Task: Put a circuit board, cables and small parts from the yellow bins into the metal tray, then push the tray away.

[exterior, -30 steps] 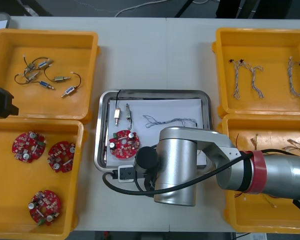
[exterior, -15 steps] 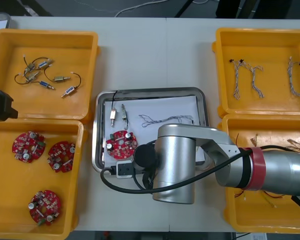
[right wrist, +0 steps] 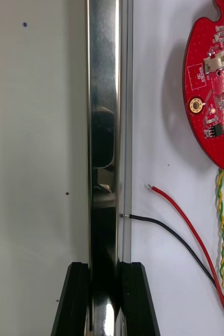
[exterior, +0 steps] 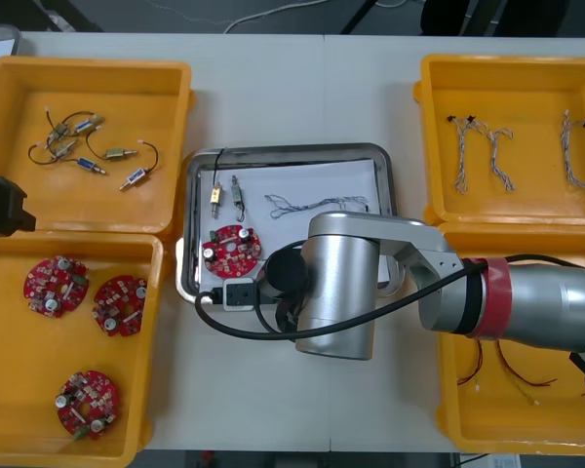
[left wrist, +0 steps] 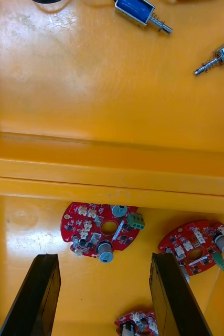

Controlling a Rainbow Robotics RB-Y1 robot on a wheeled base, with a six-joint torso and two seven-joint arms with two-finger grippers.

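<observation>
1. The right gripper [right wrist: 104,299] is closed on the tray [right wrist: 104,105]. Its two black fingers [right wrist: 72,299] stand apart only by the thickness of the shiny rim, one on the table side and one on the inside.
2. The right arm [exterior: 526,317] reaches in from the right. Its silver wrist [exterior: 336,292] lies over the tray's near edge and covers the gripper in the front view.
3. The tray [exterior: 288,149] sits on the table [exterior: 273,88] between the bins, its left rim just beside the left far bin [exterior: 88,66]. I cannot tell if they touch.
4. On the tray's white lining lie a board [exterior: 230,250] at the near left and two parts [exterior: 214,198] beyond it, side by side. A twisted cable [exterior: 312,205] lies to their right.
5. The right wrist view shows the board [right wrist: 216,79] ahead of the fingers. A red lead [right wrist: 188,226], a black lead [right wrist: 169,233] and a twisted yellow strand [right wrist: 220,210] lie between them and the board. The black lead's tip touches the rim.
6. The left gripper [left wrist: 104,299] is wide open and holds nothing. Its fingers [left wrist: 35,294] hang apart over the left near bin [left wrist: 17,236], close to the wall [left wrist: 112,168] shared with the far bin.
7. Below it lie three loose boards [left wrist: 102,233], untouched. Beyond the wall lie blue-bodied parts [left wrist: 140,13].
8. The left arm [exterior: 0,205] is at the table's left edge, over that wall.
9. The right far bin [exterior: 512,68] holds twisted cables [exterior: 478,156]. The right near bin [exterior: 526,429] holds thin red and yellow ones [exterior: 512,366].
</observation>
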